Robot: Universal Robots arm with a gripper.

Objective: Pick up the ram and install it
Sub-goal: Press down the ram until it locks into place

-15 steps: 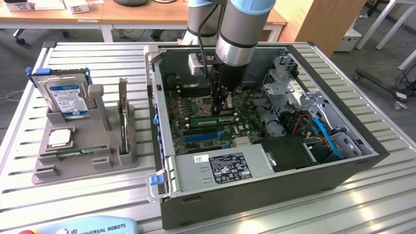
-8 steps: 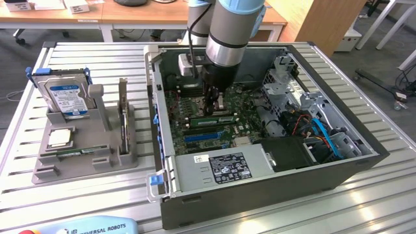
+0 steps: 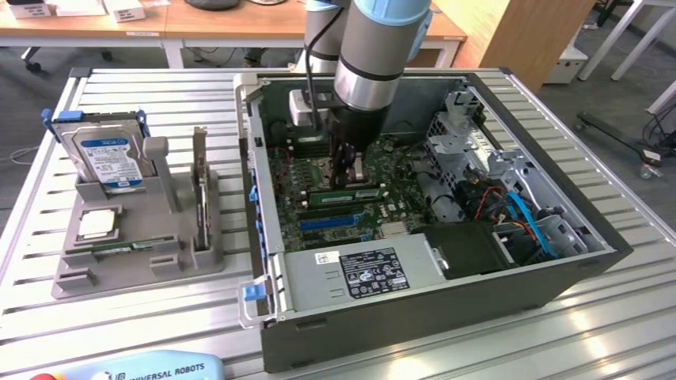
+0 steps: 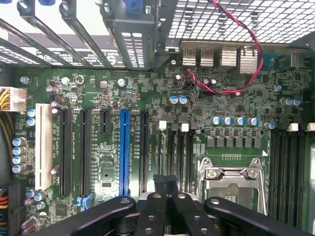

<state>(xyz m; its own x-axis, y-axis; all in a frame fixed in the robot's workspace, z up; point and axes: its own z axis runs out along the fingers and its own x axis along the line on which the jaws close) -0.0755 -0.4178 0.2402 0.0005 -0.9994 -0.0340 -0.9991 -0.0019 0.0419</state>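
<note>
The ram (image 3: 344, 192), a long green stick, stands on edge in a slot of the motherboard (image 3: 396, 170) inside the open computer case (image 3: 444, 309). My gripper (image 3: 349, 176) hangs straight down over it, its tips right at the stick's upper edge; whether they touch it I cannot tell. In the wrist view my gripper (image 4: 165, 183) is shut, the two black fingertips (image 4: 158, 182) pressed together above the row of memory slots (image 4: 179, 157), and I see nothing between them. The processor socket (image 4: 231, 179) lies beside those slots.
On the exterior view's left a grey holder (image 3: 138, 269) carries a silver-blue hard drive (image 3: 106, 154), a small square chip (image 3: 97, 224) and another green stick (image 3: 132, 247). The case walls, drive cage (image 3: 476, 146) and power supply (image 3: 359, 273) ring the motherboard. Red wires (image 4: 236, 29) cross the case.
</note>
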